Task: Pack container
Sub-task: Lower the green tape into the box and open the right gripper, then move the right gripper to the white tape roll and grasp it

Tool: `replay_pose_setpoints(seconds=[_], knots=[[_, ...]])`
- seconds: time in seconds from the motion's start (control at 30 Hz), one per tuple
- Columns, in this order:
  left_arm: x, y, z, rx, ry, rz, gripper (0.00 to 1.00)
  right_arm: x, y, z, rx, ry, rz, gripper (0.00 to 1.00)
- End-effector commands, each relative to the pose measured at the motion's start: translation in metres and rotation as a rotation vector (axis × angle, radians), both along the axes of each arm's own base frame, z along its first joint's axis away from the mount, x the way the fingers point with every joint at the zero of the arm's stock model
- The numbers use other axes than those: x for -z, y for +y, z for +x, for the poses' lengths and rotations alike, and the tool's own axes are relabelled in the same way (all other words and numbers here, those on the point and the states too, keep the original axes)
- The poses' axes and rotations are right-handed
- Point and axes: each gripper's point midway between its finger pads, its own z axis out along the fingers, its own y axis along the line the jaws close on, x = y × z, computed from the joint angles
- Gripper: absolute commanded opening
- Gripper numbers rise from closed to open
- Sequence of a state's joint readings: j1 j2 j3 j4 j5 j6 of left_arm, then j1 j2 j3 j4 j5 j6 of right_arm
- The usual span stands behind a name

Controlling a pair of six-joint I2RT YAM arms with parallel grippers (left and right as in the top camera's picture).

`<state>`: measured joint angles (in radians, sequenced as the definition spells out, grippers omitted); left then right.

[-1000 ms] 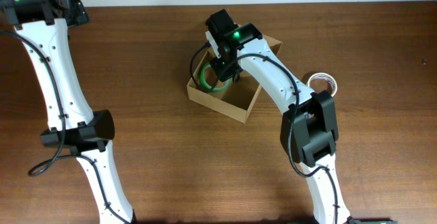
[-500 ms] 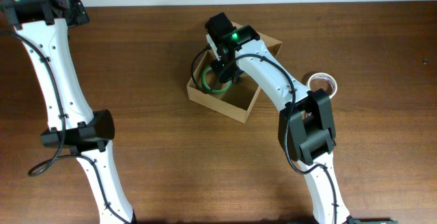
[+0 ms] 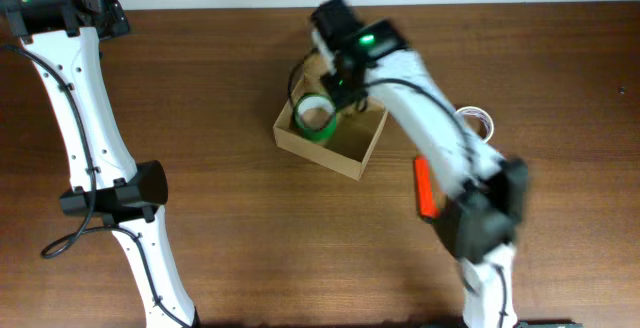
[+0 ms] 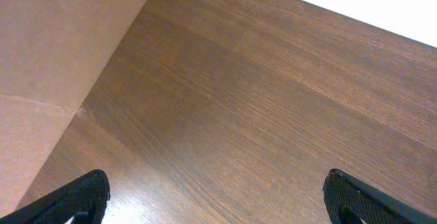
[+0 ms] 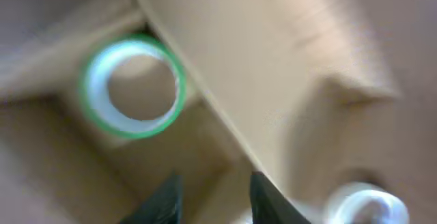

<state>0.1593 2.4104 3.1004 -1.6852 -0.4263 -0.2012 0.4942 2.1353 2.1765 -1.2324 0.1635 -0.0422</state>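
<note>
The tan cardboard container (image 3: 322, 155) stands open at the table's middle back. A green tape roll (image 3: 314, 117) lies flat in its left corner; it also shows in the right wrist view (image 5: 133, 87), inside the container (image 5: 232, 67). My right gripper (image 3: 345, 80) hovers above the container's back part, blurred by motion. In its wrist view the gripper (image 5: 215, 200) is open and empty. My left gripper (image 4: 215, 200) is open wide and empty above bare table; in the overhead view it sits at the far back left (image 3: 100, 13).
A white tape roll (image 3: 476, 121) lies on the table right of the container, also seen in the right wrist view (image 5: 362, 207). A red elongated object (image 3: 424, 186) shows beside the right arm. A tan cardboard surface (image 4: 48, 60) fills the left wrist view's left side.
The right gripper has let go of the green tape roll, which now lies flat in the container, and has risen and swung back to the right. The left arm has not moved.
</note>
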Motion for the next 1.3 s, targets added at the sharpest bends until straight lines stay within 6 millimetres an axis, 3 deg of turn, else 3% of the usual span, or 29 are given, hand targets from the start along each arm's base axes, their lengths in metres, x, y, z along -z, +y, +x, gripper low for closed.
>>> replay_pose_setpoints(seconds=[0.0, 0.07, 0.1, 0.17, 0.2, 0.23, 0.33, 0.47, 0.7, 0.9, 1.27], knots=[[-0.015, 0.001, -0.007, 0.002, -0.029, 0.013, 1.00, -0.147, -0.071, -0.015, 0.128, -0.313, 0.088, 0.36], [-0.015, 0.001, -0.007, 0.002, -0.029, 0.013, 1.00, -0.164, -0.113, -0.018, 0.232, -0.352, 0.101, 0.38], [-0.015, 0.001, -0.007, 0.002, -0.029, 0.013, 1.00, -0.164, -0.159, -0.022, 0.358, -0.360, 0.104, 0.40], [-0.015, 0.001, -0.007, 0.002, -0.029, 0.013, 1.00, -0.148, -0.201, -0.025, 0.464, -0.340, 0.087, 0.45], [-0.015, 0.001, -0.007, 0.002, -0.029, 0.013, 1.00, -0.134, -0.223, -0.026, 0.531, -0.322, 0.085, 0.47], [-0.015, 0.001, -0.007, 0.002, -0.029, 0.013, 1.00, -0.107, -0.251, -0.028, 0.618, -0.281, 0.088, 0.53], [-0.015, 0.001, -0.007, 0.002, -0.029, 0.013, 1.00, -0.041, -0.282, -0.033, 0.738, -0.146, 0.151, 0.57], [-0.015, 0.001, -0.007, 0.002, -0.029, 0.013, 1.00, 0.037, -0.294, -0.033, 0.888, 0.030, 0.228, 0.54], [-0.015, 0.001, -0.007, 0.002, -0.029, 0.013, 1.00, 0.103, -0.290, -0.013, 0.980, 0.136, 0.296, 0.52], [-0.015, 0.001, -0.007, 0.002, -0.029, 0.013, 1.00, 0.135, -0.295, -0.017, 1.044, 0.211, 0.291, 0.47], [-0.015, 0.001, -0.007, 0.002, -0.029, 0.013, 1.00, 0.165, -0.302, -0.032, 1.076, 0.295, 0.248, 0.38]])
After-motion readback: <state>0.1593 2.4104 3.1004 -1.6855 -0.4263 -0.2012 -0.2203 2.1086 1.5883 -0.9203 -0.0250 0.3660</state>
